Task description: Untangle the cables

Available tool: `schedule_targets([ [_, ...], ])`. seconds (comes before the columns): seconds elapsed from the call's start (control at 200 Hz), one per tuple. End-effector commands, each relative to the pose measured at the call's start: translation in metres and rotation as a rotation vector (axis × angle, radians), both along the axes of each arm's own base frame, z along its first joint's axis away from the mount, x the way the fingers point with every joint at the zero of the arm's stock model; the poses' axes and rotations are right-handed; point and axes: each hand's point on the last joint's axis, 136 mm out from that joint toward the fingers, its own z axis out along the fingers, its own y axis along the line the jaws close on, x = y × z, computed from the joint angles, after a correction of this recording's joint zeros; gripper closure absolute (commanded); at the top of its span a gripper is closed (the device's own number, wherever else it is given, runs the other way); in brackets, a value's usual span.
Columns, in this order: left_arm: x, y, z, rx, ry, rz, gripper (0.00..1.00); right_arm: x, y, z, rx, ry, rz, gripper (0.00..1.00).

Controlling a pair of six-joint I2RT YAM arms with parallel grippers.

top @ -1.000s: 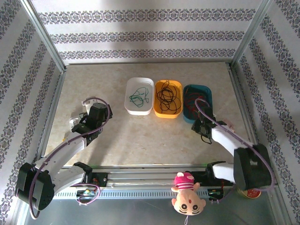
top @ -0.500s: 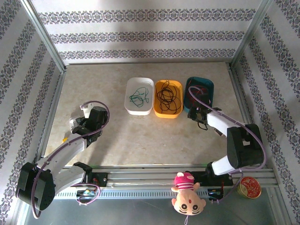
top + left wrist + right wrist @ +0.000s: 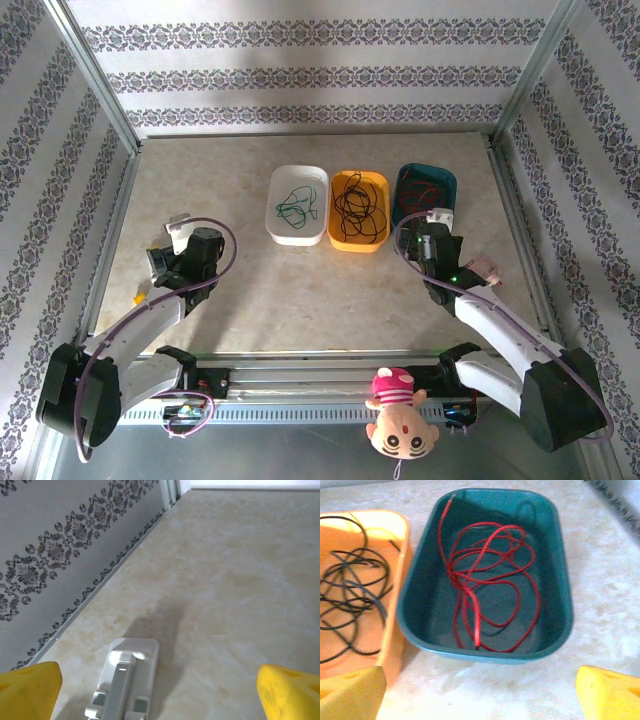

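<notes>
Red cable (image 3: 485,580) lies in the teal bin (image 3: 555,570), black cable (image 3: 350,590) in the orange bin (image 3: 395,530), green cable (image 3: 295,205) in the white bin (image 3: 275,228). Right pincer (image 3: 480,690) has drawn back, spread wide and empty; left pincer (image 3: 160,690) gapes over a white-and-grey object on the table. Sorting looks finished.

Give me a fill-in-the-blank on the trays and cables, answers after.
1. The cable in the teal tray is ___.
2. The orange tray, holding the black cables, sits ___ the white tray and the teal tray.
3. The green cable lies in the ___ tray.
4. On the right arm, near the teal tray, the jaws stand ___.

Missing words: red; between; white; open.
</notes>
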Motion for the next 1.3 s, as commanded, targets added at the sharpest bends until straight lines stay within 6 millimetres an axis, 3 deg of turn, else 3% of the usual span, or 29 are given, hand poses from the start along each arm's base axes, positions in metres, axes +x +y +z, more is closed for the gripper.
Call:
schedule_targets([
  [0.0,0.006,0.009,-0.012,0.067,0.003,0.014,0.01,0.013,-0.014,0.029,-0.133,-0.133,-0.058,0.02],
  [0.075,0.012,0.009,-0.023,0.046,-0.011,0.017,0.01,0.018,-0.011,0.032,-0.282,-0.121,-0.037,0.02],
  [0.14,0.020,0.006,-0.027,0.025,-0.002,0.003,0.01,0.024,-0.010,0.022,-0.373,-0.081,-0.011,0.02],
  [0.25,0.039,0.000,-0.026,0.016,-0.035,-0.056,0.01,0.029,-0.020,-0.010,-0.355,-0.083,-0.068,0.02],
  [0.3,0.049,-0.002,-0.027,0.017,-0.041,-0.081,0.01,0.036,-0.018,-0.008,-0.366,-0.110,-0.089,0.02],
  [0.41,0.071,-0.002,-0.027,0.022,-0.061,-0.115,0.01,0.060,0.014,-0.004,-0.398,-0.190,0.047,0.02],
  [0.53,0.092,-0.005,-0.030,0.003,-0.072,-0.183,0.01,0.077,0.026,-0.013,-0.458,-0.126,0.083,0.02],
  [0.61,0.095,-0.003,-0.033,-0.011,-0.057,-0.188,0.01,0.074,0.046,-0.018,-0.454,-0.123,0.206,0.02],
  [0.695,0.094,-0.003,-0.033,-0.034,-0.073,-0.206,0.01,0.064,0.051,-0.015,-0.405,-0.159,0.268,0.02],
  [0.889,0.092,-0.002,-0.032,-0.069,-0.097,-0.233,0.01,0.064,0.023,-0.009,-0.369,-0.210,0.241,0.02],
  [1.069,0.093,0.002,-0.033,-0.094,-0.110,-0.239,0.01,0.066,0.020,-0.012,-0.293,-0.243,0.295,0.02],
  [1.119,0.089,0.003,-0.038,-0.090,-0.160,-0.250,0.01,0.064,0.014,-0.012,-0.260,-0.258,0.285,0.02],
  [1.149,0.091,0.004,-0.030,-0.060,-0.235,-0.267,0.01,0.064,0.012,-0.011,-0.237,-0.261,0.284,0.02],
  [1.199,0.087,0.000,-0.040,-0.112,-0.154,-0.273,0.01,0.067,0.007,-0.011,-0.201,-0.254,0.284,0.02],
  [1.294,0.089,-0.005,-0.034,-0.098,-0.212,-0.316,0.01,0.071,-0.004,-0.014,-0.122,-0.235,0.277,0.02],
])
